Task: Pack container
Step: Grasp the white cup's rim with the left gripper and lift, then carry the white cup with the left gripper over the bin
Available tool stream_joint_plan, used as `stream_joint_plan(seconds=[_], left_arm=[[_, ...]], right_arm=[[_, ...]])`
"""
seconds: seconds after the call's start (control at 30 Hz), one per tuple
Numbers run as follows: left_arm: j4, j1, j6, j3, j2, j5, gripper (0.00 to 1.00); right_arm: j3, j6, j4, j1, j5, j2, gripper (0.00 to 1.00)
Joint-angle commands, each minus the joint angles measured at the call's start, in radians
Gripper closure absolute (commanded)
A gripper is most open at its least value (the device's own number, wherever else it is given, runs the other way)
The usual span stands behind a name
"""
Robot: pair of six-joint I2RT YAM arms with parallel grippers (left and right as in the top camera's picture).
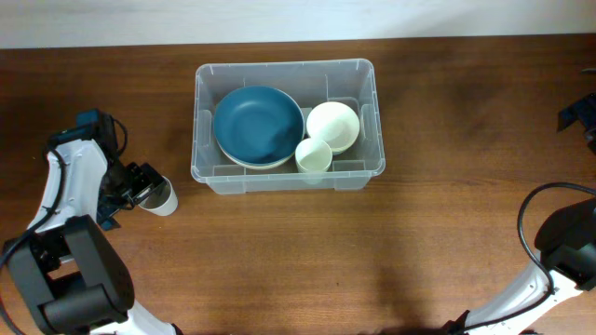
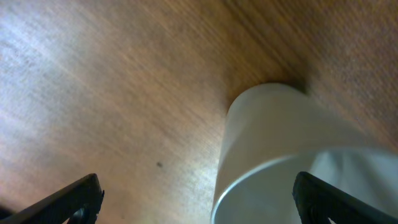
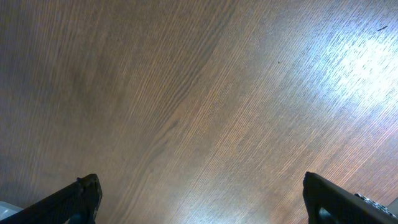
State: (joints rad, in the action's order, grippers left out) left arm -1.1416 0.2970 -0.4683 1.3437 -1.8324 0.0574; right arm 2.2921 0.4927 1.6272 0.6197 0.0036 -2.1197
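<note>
The clear plastic container (image 1: 371, 84) sits at the table's top centre. It holds a large blue bowl (image 1: 258, 124) on a white one, a white bowl (image 1: 333, 126) and a small pale cup (image 1: 314, 155). A white cup (image 1: 164, 199) stands on the table left of the container. My left gripper (image 1: 142, 187) is open right at this cup; in the left wrist view one side of the cup (image 2: 273, 143) is between the fingers (image 2: 198, 202), with the right one over its mouth. My right gripper (image 3: 202, 199) is open over bare wood; in the overhead view it shows at the far right edge (image 1: 579, 113).
The wooden table (image 1: 298, 251) stretches wide in front of the container. My left arm's base (image 1: 70, 270) stands at the lower left and my right arm's base (image 1: 568, 247) at the lower right.
</note>
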Motion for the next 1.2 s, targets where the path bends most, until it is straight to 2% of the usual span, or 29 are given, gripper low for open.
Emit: stream_joint_plan(seconds=[0.0, 0.1, 0.17, 0.27, 0.4, 0.43, 0.53, 0.73, 0.83, 1.03, 1.17], left_arm=[[0.027, 0.001, 0.014, -0.037, 0.025, -0.009, 0.0], [0.041, 0.001, 0.013, -0.051, 0.02, -0.01, 0.01], [0.046, 0.001, 0.013, -0.051, 0.017, -0.01, 0.11], [0.053, 0.001, 0.013, -0.051, 0.017, -0.01, 0.49], [0.061, 0.001, 0.013, -0.051, 0.017, -0.01, 0.85], [0.067, 0.001, 0.013, -0.051, 0.017, -0.01, 0.91], [0.087, 0.001, 0.013, -0.051, 0.017, -0.01, 0.99], [0.109, 0.025, 0.014, 0.02, 0.017, -0.008, 0.99], [0.103, 0.047, 0.05, 0.133, 0.024, -0.009, 0.99], [0.018, 0.042, 0.101, 0.484, 0.043, -0.019, 0.99], [-0.042, -0.03, 0.153, 0.666, 0.053, -0.188, 0.99]], right_arm=[[-0.005, -0.006, 0.0, 0.002, 0.016, 0.019, 0.01], [-0.005, -0.006, 0.0, 0.002, 0.016, 0.019, 0.01], [-0.005, -0.006, 0.0, 0.002, 0.016, 0.019, 0.01], [-0.005, -0.006, 0.0, 0.002, 0.016, 0.019, 0.01], [-0.005, -0.007, 0.0, 0.002, 0.016, 0.019, 0.01], [-0.005, -0.006, 0.0, 0.002, 0.016, 0.019, 0.01], [-0.005, -0.006, 0.0, 0.002, 0.016, 0.019, 0.01], [-0.005, -0.006, 0.0, 0.002, 0.016, 0.019, 0.01], [-0.005, -0.006, 0.0, 0.002, 0.016, 0.019, 0.01], [-0.005, -0.006, 0.0, 0.002, 0.016, 0.019, 0.01], [-0.005, -0.007, 0.0, 0.002, 0.016, 0.019, 0.01]])
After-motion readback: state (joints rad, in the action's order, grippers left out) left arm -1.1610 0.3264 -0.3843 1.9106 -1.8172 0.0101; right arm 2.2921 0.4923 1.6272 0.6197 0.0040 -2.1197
